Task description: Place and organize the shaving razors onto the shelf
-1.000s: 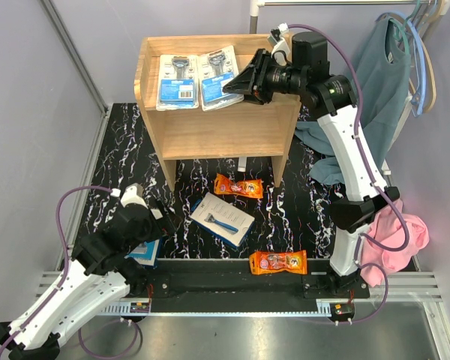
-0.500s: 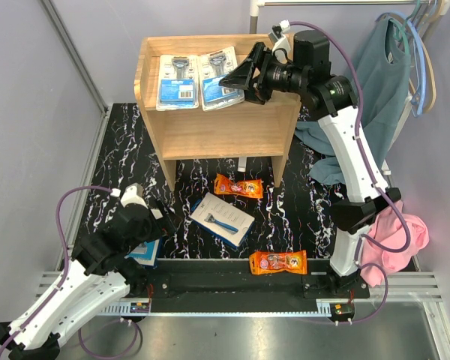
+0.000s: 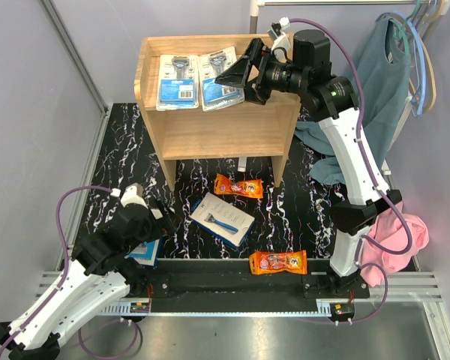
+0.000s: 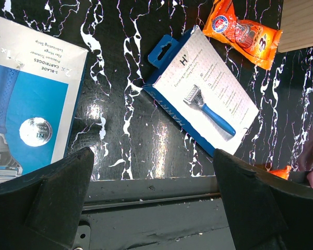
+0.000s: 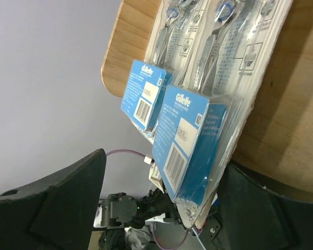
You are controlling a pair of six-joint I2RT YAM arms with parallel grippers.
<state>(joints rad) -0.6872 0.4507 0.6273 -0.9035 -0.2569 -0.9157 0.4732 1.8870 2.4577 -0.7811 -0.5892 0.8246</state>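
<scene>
Shelf (image 3: 210,131) of pale wood, two-tiered, is set on a black marbled table (image 3: 300,196). Two clear blister razor packs (image 3: 177,82) (image 3: 211,81) on blue cards are laid side by side on its top tier. The right gripper (image 3: 238,71) is held beside them, jaws wide, nothing gripped. Two white-and-blue flat boxes (image 3: 222,219) (image 3: 144,253) and two glossy orange packets (image 3: 238,186) (image 3: 278,262) are scattered on the table; the left gripper (image 4: 152,156) is spread wide above one box.

Wooden shelf (image 3: 217,131); glossy, perhaps plastic, blisters (image 3: 177,82).
</scene>
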